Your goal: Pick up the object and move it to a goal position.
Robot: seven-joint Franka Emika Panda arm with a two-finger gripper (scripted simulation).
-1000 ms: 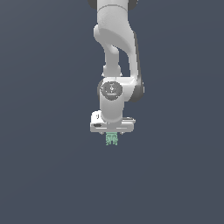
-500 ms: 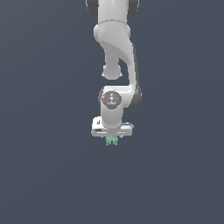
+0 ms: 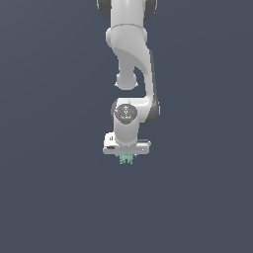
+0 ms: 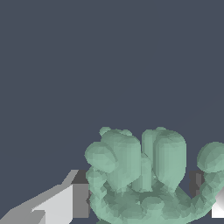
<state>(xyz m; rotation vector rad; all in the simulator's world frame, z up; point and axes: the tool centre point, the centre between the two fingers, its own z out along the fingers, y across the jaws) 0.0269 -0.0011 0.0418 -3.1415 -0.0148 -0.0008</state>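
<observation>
Object [image 3: 127, 158]: pale mint-green lumpy piece, just below centre of the exterior frame, clamped between the fingers [image 4: 65, 203] of the white gripper [image 3: 127, 157], against a plain dark blue-grey backdrop.

Exterior view: arm [image 3: 129, 59] cut off at the top edge, base visible behind the arm. Gripper [image 3: 127, 157] fingers too small to make out; jaw gap can't be read here. Object [image 3: 127, 158] is a tiny mint speck under the hand, its upper part hidden by the gripper body, shape unreadable.

Wrist view: object [image 4: 148, 179] runs off the bottom and one side edge, so its full outline is unknown. It covers the inner faces of the fingers [image 4: 65, 203]; the far finger shows a sliver at the frame edge and some of its dark pad beside the object. Pad contact not directly visible.
</observation>
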